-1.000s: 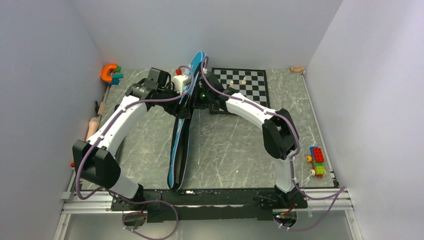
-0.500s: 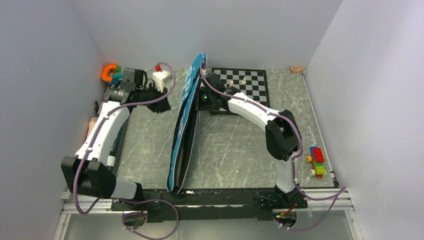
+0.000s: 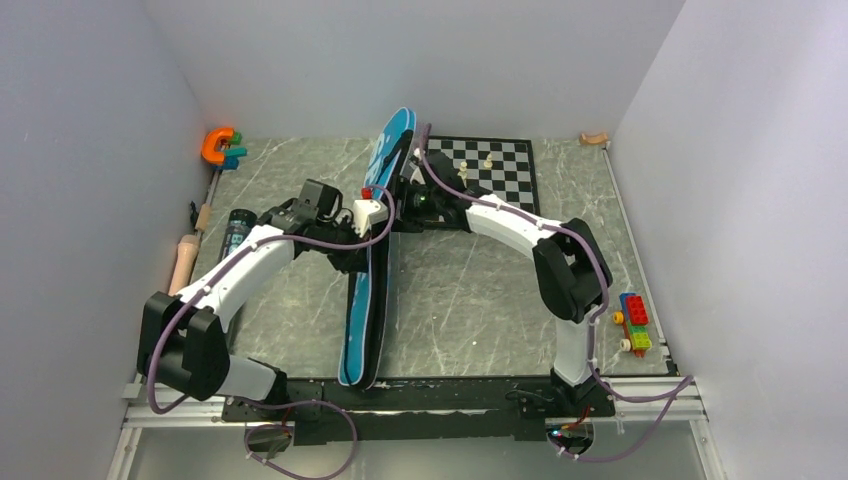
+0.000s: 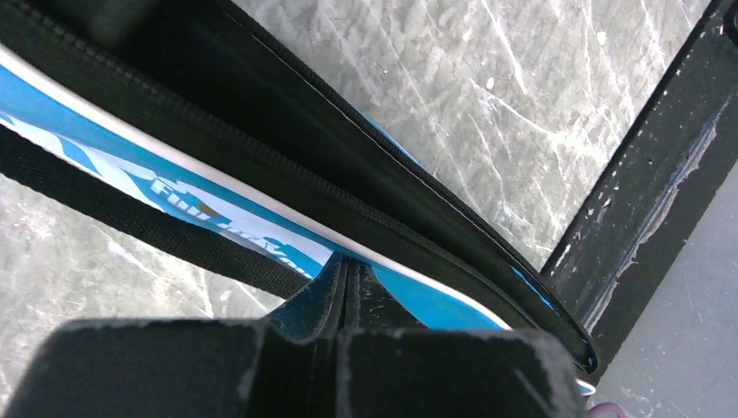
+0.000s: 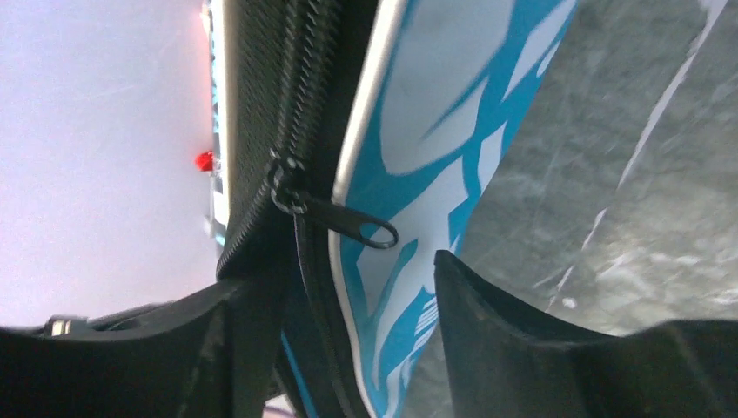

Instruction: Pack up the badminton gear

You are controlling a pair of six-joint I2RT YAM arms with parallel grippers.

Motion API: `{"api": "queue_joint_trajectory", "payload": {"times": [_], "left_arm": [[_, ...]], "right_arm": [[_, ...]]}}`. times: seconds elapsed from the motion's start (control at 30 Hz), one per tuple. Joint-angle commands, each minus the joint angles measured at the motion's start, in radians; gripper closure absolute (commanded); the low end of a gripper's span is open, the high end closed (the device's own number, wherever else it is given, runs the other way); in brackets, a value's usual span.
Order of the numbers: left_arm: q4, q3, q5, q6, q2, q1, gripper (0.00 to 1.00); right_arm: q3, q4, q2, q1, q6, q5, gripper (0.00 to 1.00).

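Left gripper [image 4: 344,287]: fingers pressed together, pinching the lower edge of the racket bag [image 3: 372,280].
Right gripper [image 5: 348,287]: jaws apart, straddling the bag's zipped edge; zipper pull [image 5: 348,224] hangs just above, ungrasped.
Racket bag: centre frame in the top view, standing on edge, running from bottom centre to upper centre.
Black tube [image 3: 237,228]: left, still unpacked.
Chessboard [image 3: 500,165]: upper right, just beside the bag.
Risk: the thin pinch may slip, so the bag topples onto the chessboard.

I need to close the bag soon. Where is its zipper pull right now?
In the right wrist view, the zipper pull hangs off the black zipper track on the blue racket bag, just above the gap between the right end effector fingers, not gripped.
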Motion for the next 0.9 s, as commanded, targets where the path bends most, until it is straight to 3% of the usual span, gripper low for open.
{"api": "queue_joint_trajectory", "payload": {"times": [0.0,0.17,0.47,0.63,0.87], "left_arm": [[0.077,0.029,0.04,-0.019,0.014,0.004,1.0],[0.096,0.036,0.043,-0.056,0.022,0.009,1.0],[0.081,0.053,0.081,-0.079,0.033,0.016,1.0],[0.066,0.055,0.086,-0.081,0.033,0.017,1.0],[0.074,0.068,0.088,-0.082,0.05,0.017,1.0]], "right_arm": [[-0.087,0.245,-0.108,-0.006,0.14,-0.142,0.3],[-0.248,0.444,-0.143,-0.033,0.268,-0.232,0.17],[-0.471,0.986,-0.097,-0.056,0.625,-0.333,0.16],[-0.622,1.295,-0.084,-0.091,0.83,-0.293,0.19],[-0.724,1.214,-0.146,-0.11,0.771,-0.274,0.17]]}}
